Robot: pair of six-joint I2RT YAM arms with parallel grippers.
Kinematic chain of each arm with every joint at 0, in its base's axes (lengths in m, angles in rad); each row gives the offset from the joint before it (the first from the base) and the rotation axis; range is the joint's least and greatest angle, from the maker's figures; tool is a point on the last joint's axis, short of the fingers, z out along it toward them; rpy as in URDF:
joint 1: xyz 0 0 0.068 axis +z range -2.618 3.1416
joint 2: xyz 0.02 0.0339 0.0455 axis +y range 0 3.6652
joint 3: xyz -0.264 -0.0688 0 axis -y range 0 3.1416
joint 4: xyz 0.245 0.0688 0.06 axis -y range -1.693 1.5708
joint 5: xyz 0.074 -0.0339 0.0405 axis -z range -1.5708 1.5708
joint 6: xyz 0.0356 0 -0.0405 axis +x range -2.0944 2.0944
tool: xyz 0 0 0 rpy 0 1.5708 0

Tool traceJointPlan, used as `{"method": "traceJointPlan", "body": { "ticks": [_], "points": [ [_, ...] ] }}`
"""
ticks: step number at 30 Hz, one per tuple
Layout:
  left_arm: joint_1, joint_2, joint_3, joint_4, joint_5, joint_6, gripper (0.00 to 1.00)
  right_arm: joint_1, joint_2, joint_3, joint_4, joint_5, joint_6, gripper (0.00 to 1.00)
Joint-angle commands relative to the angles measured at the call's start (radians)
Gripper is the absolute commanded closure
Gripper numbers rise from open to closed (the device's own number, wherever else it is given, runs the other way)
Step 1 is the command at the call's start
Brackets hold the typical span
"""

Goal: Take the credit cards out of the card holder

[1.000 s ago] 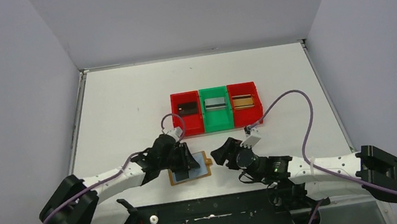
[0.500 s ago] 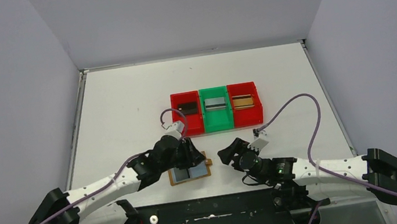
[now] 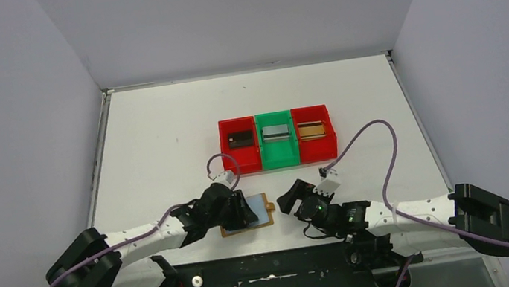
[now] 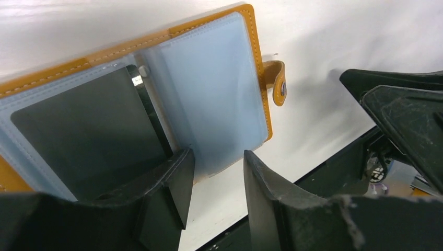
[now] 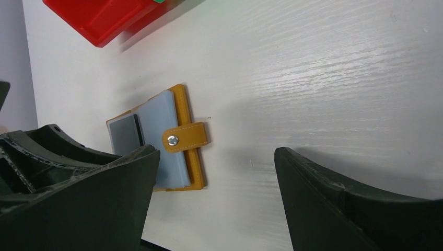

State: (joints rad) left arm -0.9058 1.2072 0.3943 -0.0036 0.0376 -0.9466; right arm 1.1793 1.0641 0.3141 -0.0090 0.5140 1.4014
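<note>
My left arm [image 3: 144, 238] lies low and stretched out toward the open holder [image 3: 260, 216]. Its gripper [image 3: 238, 209] is tipped over the holder's left half, jaws narrowly parted above the holder's near edge, clamping nothing that I can see. A dark card [image 4: 89, 133] sits in the holder's left pocket. Right of the holder my right arm [image 3: 411, 213] lies equally low, its gripper [image 3: 288, 199] facing the holder's snap tab [image 5: 185, 138], jaws wide and empty. Beyond the holder, bins [image 3: 280, 156] carry a black card [image 3: 239, 139], a silver card [image 3: 276, 133] and a gold card [image 3: 312, 130].

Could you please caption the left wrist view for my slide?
Left gripper, open, above the unfolded card holder; a black card in one pocket.
</note>
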Motion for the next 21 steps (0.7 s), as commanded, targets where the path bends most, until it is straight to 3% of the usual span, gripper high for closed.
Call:
{"method": "traceJointPlan", "body": {
  "ticks": [1, 6, 14, 21],
  "points": [
    [-0.001, 0.067, 0.045, 0.106, 0.046, -0.004, 0.64, 0.006, -0.017, 0.004, 0.089, 0.011, -0.005, 0.16],
    [-0.011, -0.047, 0.046, 0.058, -0.039, 0.004, 0.64, 0.008, -0.064, -0.052, 0.234, -0.006, -0.084, 0.14],
    [0.03, -0.284, 0.0, -0.158, -0.193, -0.02, 0.58, 0.007, -0.078, -0.153, 0.589, -0.073, -0.24, 0.13],
    [0.112, -0.455, -0.123, -0.203, -0.193, -0.088, 0.52, 0.0, 0.052, -0.012, 0.461, -0.119, -0.207, 0.18]
  ]
}}
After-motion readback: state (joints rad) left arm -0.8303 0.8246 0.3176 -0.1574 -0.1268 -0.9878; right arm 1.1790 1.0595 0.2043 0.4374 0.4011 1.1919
